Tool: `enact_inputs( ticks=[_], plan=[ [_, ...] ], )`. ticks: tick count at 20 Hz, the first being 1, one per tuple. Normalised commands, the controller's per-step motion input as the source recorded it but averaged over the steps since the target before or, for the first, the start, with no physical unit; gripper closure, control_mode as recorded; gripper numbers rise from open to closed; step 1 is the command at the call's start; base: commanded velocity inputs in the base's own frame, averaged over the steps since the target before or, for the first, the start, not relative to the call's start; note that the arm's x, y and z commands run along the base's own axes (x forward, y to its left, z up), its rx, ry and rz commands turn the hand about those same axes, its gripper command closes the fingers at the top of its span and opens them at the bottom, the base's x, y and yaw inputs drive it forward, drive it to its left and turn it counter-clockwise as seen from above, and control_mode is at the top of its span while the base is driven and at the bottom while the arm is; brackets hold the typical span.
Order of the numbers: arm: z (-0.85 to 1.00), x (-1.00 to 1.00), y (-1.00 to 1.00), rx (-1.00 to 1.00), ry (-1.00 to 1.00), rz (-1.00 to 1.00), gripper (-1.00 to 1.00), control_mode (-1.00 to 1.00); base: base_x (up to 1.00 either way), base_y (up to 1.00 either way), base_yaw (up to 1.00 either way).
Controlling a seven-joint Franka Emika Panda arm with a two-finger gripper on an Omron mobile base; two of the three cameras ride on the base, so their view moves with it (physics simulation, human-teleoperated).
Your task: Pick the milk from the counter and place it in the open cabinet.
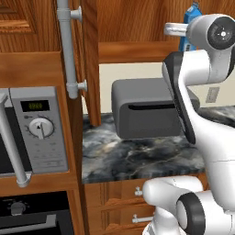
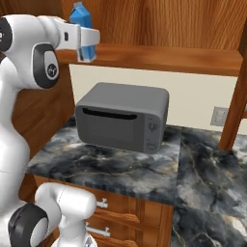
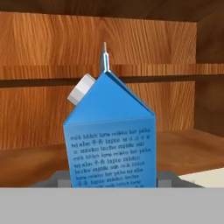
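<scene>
Up at the cabinet's mouth, the end effector [image 2: 83,44] is clamped on the milk [image 2: 82,21], holding it upright just above the front lip of the open cabinet [image 2: 159,57]; from the hand's own camera the milk [image 3: 109,135] stands straight, its white cap to the left, with the wooden shelf [image 3: 131,70] running across behind it and bare cabinet floor to either side. Whether the carton's base touches the wood cannot be told.

From the left base camera, the far left holds a silver microwave [image 1: 39,131] set in wooden housing, with a black oven [image 1: 32,215] beneath. Next comes the cabinet door [image 1: 89,59], swung out edge-on with its long grey bar handle [image 1: 68,48] standing clear of it. Right of the door the table [image 1: 137,158] shows an open stretch of marbled stone along its near edge. A grey toaster [image 2: 123,116] sits toward the back, directly beneath the cabinet's bottom board, with a gap of cream wall between its top and the board. Further right the stone runs on bare, past a wall outlet [image 2: 220,116]. Drawers with silver handles [image 2: 101,205] sit under the table's front edge.
</scene>
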Motion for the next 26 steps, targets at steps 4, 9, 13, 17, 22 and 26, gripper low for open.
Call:
enact_inputs(
  ticks=[4,9,13,17,22,26],
  plan=[
    [0.00,0.44,-0.01,0.00,0.09,0.00,1.00,-1.00,0.00,0.00,0.00],
    [0.00,0.48,0.00,0.00,0.04,0.00,1.00,-1.00,0.00,0.00,0.00],
    [-0.11,0.33,0.00,0.00,0.00,0.00,1.00,-1.00,0.00,0.00,0.00],
    [-0.20,0.19,0.00,0.00,-0.01,0.00,1.00,-1.00,0.00,0.00,0.00],
    [-0.41,0.04,0.00,0.00,-0.05,0.00,1.00,-1.00,0.00,0.00,0.00],
    [-0.28,0.04,0.00,0.00,-0.13,0.00,1.00,-1.00,0.00,0.00,0.00]
  ],
)
